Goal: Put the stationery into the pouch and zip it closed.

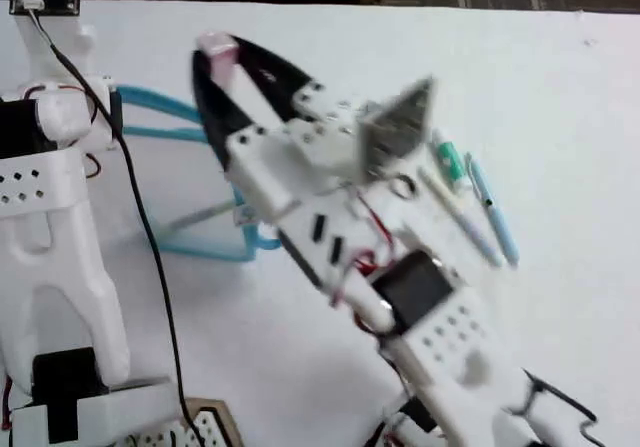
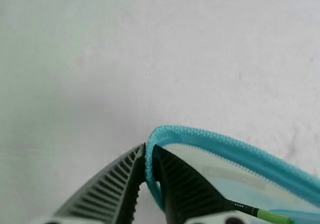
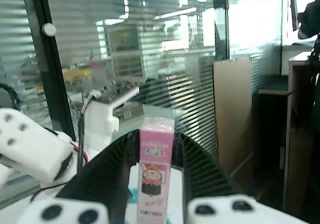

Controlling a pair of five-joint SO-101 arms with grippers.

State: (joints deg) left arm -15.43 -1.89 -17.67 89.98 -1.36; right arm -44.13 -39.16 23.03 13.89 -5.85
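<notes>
Pinched the pouch (image 2: 240, 154) by its teal rim, tight in the left gripper (image 2: 149, 156), at the table's (image 1: 560, 87) left. Clasped a pink eraser (image 3: 156, 174) upright in the right gripper (image 3: 156, 136) (raised off the table, near the pouch's far side). Noted loose pens (image 1: 480, 202) lying to the right.

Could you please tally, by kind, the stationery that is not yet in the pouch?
Eraser: 1, held in the right gripper.
Pens: 2 on the table: blue pen, white pen.
Glue stick: 1, on the table.
Total: 4.
</notes>
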